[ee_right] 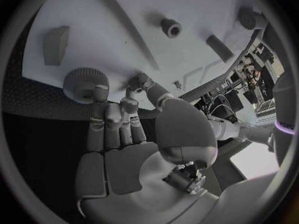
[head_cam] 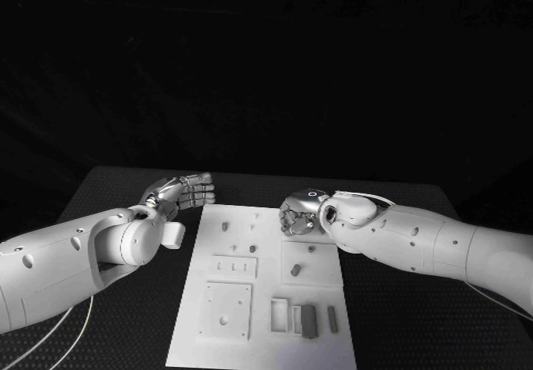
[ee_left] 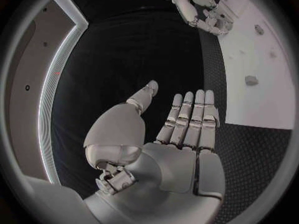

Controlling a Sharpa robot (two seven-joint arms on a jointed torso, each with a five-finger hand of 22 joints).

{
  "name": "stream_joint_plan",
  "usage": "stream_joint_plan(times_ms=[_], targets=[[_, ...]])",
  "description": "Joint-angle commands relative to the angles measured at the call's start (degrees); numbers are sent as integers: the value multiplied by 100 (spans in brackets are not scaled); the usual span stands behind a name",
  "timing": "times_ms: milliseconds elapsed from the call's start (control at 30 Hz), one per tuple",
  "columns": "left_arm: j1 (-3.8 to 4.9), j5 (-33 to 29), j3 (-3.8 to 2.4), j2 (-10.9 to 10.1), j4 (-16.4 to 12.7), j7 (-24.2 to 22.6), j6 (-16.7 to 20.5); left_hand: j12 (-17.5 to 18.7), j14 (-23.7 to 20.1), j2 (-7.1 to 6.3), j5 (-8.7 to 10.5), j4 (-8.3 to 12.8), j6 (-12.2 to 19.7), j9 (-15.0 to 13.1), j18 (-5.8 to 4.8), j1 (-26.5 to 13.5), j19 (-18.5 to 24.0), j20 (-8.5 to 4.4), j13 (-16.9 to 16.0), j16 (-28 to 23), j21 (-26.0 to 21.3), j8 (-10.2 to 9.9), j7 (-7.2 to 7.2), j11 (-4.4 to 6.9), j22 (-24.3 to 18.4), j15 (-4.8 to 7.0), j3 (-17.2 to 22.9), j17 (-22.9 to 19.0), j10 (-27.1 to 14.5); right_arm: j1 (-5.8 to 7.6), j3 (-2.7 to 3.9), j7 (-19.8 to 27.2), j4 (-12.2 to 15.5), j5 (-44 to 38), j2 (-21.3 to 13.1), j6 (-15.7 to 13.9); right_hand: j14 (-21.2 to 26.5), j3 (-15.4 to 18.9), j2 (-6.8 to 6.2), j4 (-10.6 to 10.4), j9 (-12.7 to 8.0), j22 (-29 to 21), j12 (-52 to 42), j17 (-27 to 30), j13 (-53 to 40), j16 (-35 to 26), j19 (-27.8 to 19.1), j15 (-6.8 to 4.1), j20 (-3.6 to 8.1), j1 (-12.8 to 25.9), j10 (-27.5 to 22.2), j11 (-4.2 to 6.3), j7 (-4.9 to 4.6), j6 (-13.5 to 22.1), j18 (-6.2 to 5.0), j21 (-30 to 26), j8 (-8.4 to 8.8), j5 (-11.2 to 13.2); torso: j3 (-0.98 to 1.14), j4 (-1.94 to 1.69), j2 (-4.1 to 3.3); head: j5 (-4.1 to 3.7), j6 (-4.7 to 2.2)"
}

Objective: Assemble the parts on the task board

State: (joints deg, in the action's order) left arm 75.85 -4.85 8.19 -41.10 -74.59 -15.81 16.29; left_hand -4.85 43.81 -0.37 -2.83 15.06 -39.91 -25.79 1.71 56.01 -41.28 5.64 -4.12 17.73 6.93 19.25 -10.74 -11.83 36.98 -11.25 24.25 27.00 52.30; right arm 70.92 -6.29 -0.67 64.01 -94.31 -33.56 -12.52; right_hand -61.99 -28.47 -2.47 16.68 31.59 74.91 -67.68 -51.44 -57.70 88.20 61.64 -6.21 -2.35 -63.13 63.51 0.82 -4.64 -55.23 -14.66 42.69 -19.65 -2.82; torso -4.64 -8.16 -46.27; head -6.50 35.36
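Observation:
The white task board [head_cam: 266, 339] lies in the middle of the black table. My right hand [head_cam: 299, 214] is down at its far right part, fingers bent down towards it. In the right wrist view its fingertips [ee_right: 99, 92] touch a round knurled part [ee_right: 81, 82] near the board's edge, with the thumb closed in towards them and a part most likely gripped. My left hand [head_cam: 183, 191] floats beside the board's far left corner; its fingers [ee_left: 190, 119] are straight and it holds nothing. Small pegs [head_cam: 253, 248] and a short cylinder [head_cam: 296, 270] stand on the board.
A slotted plate [head_cam: 236, 267], a square plate [head_cam: 226, 310] and upright rectangular pieces [head_cam: 308, 320] occupy the board's near half. A wedge [ee_right: 56, 45] and a round peg [ee_right: 170, 27] sit beyond my right hand. Black table [head_cam: 422, 308] flanks the board.

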Motion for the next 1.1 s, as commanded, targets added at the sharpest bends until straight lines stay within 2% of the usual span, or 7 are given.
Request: stream_joint_plan(times_ms=[33, 133, 533, 633, 800, 867, 1100], targets=[[8, -13, -6, 9, -9, -48, -50, 26, 9, 32, -22, 28, -37, 9, 72, -21, -35, 16, 9, -32, -26, -28, -108, 5, -8, -29, 0, -9, 33, -35, -19, -146, 87, -77, -22, -131, -15, -41, 35, -5, 7, 126, -20, 6, 8, 16, 16, -35, 41, 10, 47, -7, -95, -153, -34, 31, -18, -1, 0, 0, -3, -3, -11], [8, -13, -6, 8, -8, -48, -50, 27, 9, 31, -22, 29, -38, 9, 71, -22, -34, 16, 9, -33, -27, -28, -107, 5, -9, -29, 0, -9, 33, -34, -4, -252, 204, -84, -52, -271, -19, -39, 32, -7, 9, 125, -20, 8, 10, 22, 21, -37, 44, 21, 53, -5, -94, -149, -34, 37, -11, -1, -2, -2, -2, -5, -19], [8, -14, -6, 23, 7, -43, -52, 31, 8, 32, -22, 36, -39, 11, 71, -22, -34, 17, 10, -36, -29, -30, -106, 5, -10, -30, 0, -12, 35, -21, 200, -652, 401, -301, 62, -733, -66, -47, -47, -5, 30, 122, -31, 29, 17, 65, 73, -51, 79, 38, 119, 5, -86, -159, -34, 84, 14, -1, -5, -16, -5, 17, -59], [8, -14, -6, 16, 6, -40, -55, 33, 8, 32, -22, 37, -40, 11, 70, -23, -35, 17, 10, -37, -30, -31, -106, 5, -10, -30, 0, -13, 36, -18, 208, -722, 390, -306, 121, -890, -73, -52, -49, -5, 34, 121, -32, 33, 18, 70, 80, -53, 84, 36, 129, 7, -84, -163, -34, 90, 16, -1, -12, -12, -4, 18, -65], [9, -15, -6, 10, -7, -43, -43, 34, 8, 32, -22, 38, -40, 12, 70, -24, -35, 18, 10, -37, -30, -31, -106, 5, -10, -31, -1, -14, 36, -11, 210, -793, 326, -307, 246, -917, -84, -53, -71, -4, 34, 121, -34, 37, 20, 77, 91, -54, 91, 35, 142, 6, -86, -152, -34, 99, 29, -1, -11, 24, -24, 36, -98], [9, -15, -6, 16, -11, -43, -42, 34, 8, 31, -22, 39, -40, 12, 70, -25, -35, 18, 10, -38, -31, -31, -106, 5, -10, -31, -1, -14, 37, -8, 210, -810, 293, -317, 298, -916, -87, -55, -73, -5, 35, 120, -34, 39, 20, 79, 93, -54, 93, 37, 145, 6, -86, -150, -34, 101, 32, -1, -7, 24, -27, 35, -107], [9, -17, -7, 39, -10, -47, -49, 37, 8, 32, -22, 42, -41, 14, 70, -28, -36, 19, 10, -40, -33, -33, -105, 5, -11, -32, -1, -17, 39, 15, 211, -858, 177, -368, 445, -900, -91, -62, -74, -5, 36, 118, -32, 45, 23, 80, 96, -54, 97, 36, 151, 4, -88, -145, -34, 103, 40, -1, -23, -9, -24, 11, -92]])
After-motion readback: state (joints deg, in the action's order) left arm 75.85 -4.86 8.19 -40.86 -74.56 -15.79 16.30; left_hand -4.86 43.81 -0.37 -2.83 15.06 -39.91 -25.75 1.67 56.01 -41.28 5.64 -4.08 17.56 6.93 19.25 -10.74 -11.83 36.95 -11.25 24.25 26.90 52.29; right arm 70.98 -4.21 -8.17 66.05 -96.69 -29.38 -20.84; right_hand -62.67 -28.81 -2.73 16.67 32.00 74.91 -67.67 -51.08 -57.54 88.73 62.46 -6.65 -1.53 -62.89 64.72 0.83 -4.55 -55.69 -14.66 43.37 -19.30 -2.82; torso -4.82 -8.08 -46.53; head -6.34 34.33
